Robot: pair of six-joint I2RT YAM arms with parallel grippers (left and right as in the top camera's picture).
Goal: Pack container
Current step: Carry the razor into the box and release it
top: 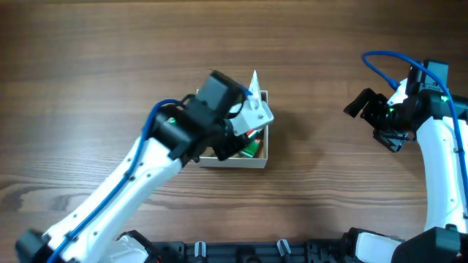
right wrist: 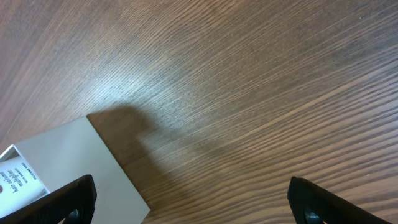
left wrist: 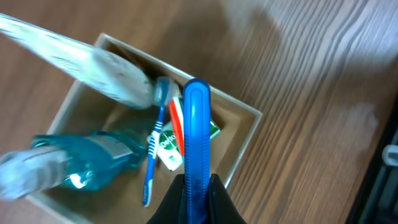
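Clamping blue handle (left wrist: 196, 143) — left jaws narrow.

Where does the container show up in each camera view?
Overhead: container at centre, partly under the left arm.
Left wrist: container fills left and centre.
Right wrist: probably the container, white wall at lower left.
Shared landmark: the wood-grain table.

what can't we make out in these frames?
- Overhead: left arm covers most of the container; contents partly hidden.
- Left wrist: white tube blurred; blue handle bottom end hidden by left gripper.
- Right wrist: pale box cut off by frame corner; print too small.
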